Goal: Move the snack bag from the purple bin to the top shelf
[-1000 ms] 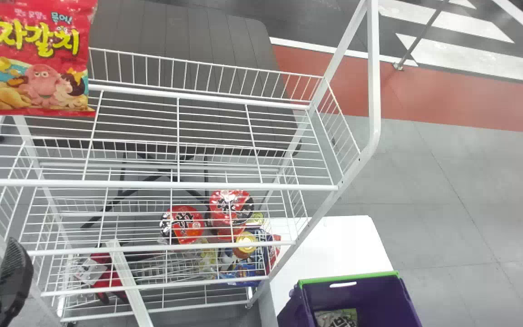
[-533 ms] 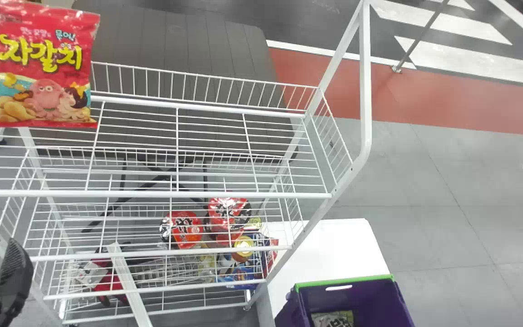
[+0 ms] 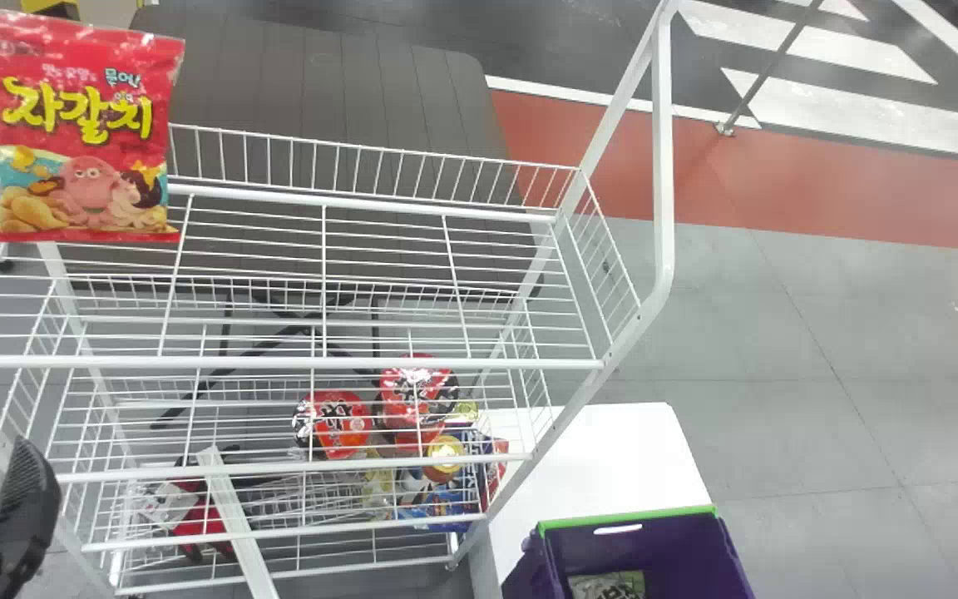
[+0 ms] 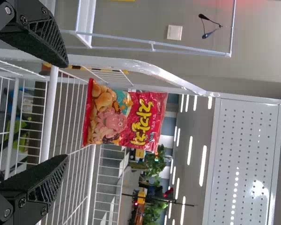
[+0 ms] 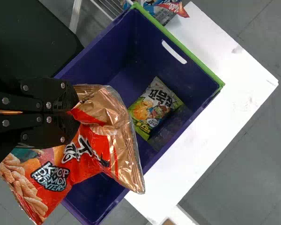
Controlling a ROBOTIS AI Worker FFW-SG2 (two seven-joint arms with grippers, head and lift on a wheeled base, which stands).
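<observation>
A black two-fingered right end effector point(image 5: 75, 111) grips a crinkled red-and-gold foil snack bag point(image 5: 91, 152) over a deep purple plastic bin point(image 3: 654, 553). The black left end effector point(image 3: 27, 497) is spread wide. A flat red pouch point(image 3: 84, 129) stands on the white wire top shelf point(image 3: 321, 363).

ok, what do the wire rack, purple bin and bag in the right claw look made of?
Wire rack: probably metal, painted or coated glossy white; thin, straight bars. Purple bin: likely plastic, smooth low-sheen walls. Snack bag: glossy film, perhaps metallised; creased, shiny copper end.
</observation>
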